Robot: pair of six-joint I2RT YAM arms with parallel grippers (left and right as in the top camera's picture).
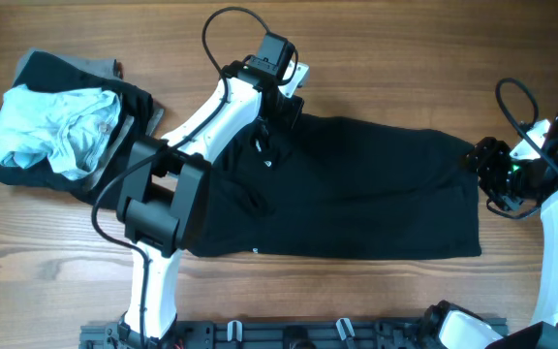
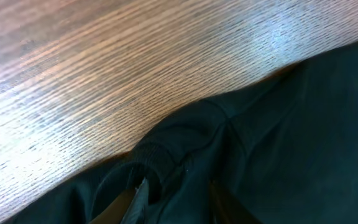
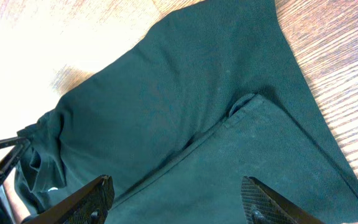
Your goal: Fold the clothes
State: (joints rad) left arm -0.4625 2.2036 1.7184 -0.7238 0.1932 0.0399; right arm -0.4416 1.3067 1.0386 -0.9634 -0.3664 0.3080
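The black shirt [image 1: 356,184] lies lengthwise left to right; my right pincer [image 3: 176,185], partly open and empty, sits at its right end.

The brown wood-grain worktop [image 1: 376,58] looks smooth with a faint sheen, glaring pale in the wrist views. The black cloth garment [image 1: 376,194] is matt, finely knitted, with a ribbed collar [image 2: 157,155]; by the far left corner a crumpled pale blue cloth [image 1: 56,126] looks soft and thin.
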